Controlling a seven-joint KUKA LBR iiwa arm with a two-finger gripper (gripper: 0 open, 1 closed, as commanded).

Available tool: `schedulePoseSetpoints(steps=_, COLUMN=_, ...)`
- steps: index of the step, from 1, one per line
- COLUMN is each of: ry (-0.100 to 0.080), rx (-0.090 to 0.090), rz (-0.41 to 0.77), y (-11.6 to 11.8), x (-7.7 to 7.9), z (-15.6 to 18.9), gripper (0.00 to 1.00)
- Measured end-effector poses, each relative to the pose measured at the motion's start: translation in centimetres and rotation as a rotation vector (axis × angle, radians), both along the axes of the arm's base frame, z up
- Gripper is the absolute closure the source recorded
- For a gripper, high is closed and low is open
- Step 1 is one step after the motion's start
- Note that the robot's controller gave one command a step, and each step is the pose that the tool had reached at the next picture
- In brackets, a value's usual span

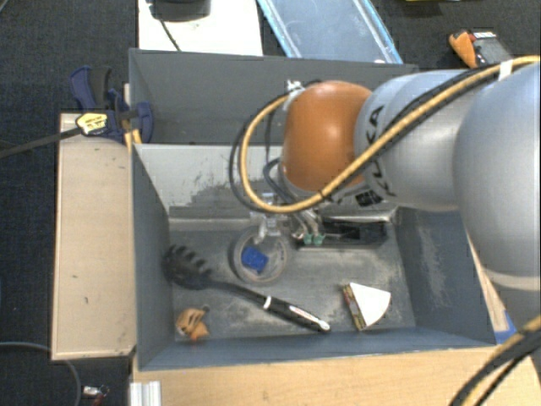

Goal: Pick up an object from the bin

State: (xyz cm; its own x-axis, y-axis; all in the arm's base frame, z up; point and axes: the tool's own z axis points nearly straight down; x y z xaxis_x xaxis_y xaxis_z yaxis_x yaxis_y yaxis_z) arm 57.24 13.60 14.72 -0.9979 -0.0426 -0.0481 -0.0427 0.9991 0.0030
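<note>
Progress is slight, as far as the view shows: nothing is lifted, and every loose thing lies on the floor of the bin (154,227). The pincer (270,229) hangs low under the arm's orange cover (321,134), close over the floor. Just below its tip, on the side toward the camera, lies a small round thing (255,260) with a clear rim and a blue middle. The tip seems to meet that rim at its far edge, but whether it touches cannot be told. Whether the pincer is released or clenched cannot be told either, since the wrist and cables hide much of it. Nothing can be seen gripped in it.

Other things lie farther off. A black spoon (188,269) has its head to the view's left of the pincer, and its handle runs past the round thing on the camera's side. A white wedge (369,303) lies well apart, toward the view's right and nearer the camera. An orange scrap (193,321) sits in the near corner, on the camera's side of the spoon's head.

By this reading the reach is made, with the round thing the likeliest target. The closing, the secure hold and the lift clear of the bin are all left to do.
</note>
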Motion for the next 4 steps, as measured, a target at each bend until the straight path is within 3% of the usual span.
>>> schedulePoseSetpoints(steps=1, ry=0.003, rx=-0.009, rz=0.064, y=-1.3, x=-0.2, z=0.0, gripper=1.0)
schedulePoseSetpoints(steps=2, ry=-0.001, rx=-0.024, rz=0.397, y=-3.0, x=1.3, z=-5.5, gripper=0.0)
schedulePoseSetpoints(steps=4, ry=-0.001, rx=-0.024, rz=0.413, y=-2.6, x=1.4, z=-4.8, gripper=0.0)
